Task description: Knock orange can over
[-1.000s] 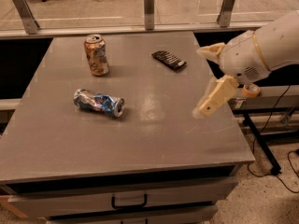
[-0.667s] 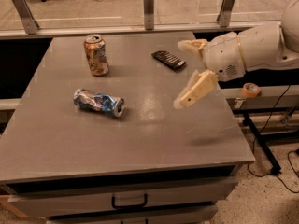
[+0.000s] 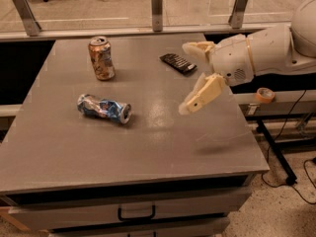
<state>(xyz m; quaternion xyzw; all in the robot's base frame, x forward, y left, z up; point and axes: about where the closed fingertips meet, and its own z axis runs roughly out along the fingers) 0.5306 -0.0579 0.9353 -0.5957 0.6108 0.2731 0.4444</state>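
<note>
Swinging in from the right, my end effector (image 3: 185, 78) has moved a little further in over the right part of the desk. Its two fingers are spread wide, one high and one low, with nothing between them. The orange can (image 3: 101, 58) has not budged. It stands upright at the far left of the desk (image 3: 148, 152), well apart from me, so the knock is not yet begun. I judge that I am only closing the gap.

A flat black thing (image 3: 177, 63), perhaps a remote, lies just beside my upper finger on the line towards the orange can. A sweep that keeps low might catch it first. The crushed blue can (image 3: 104, 108) lies on its side nearer and to the left, off that line.

My arm is cut off at the right edge, and my base is out of view. I cannot make out the orange can's far side.
</note>
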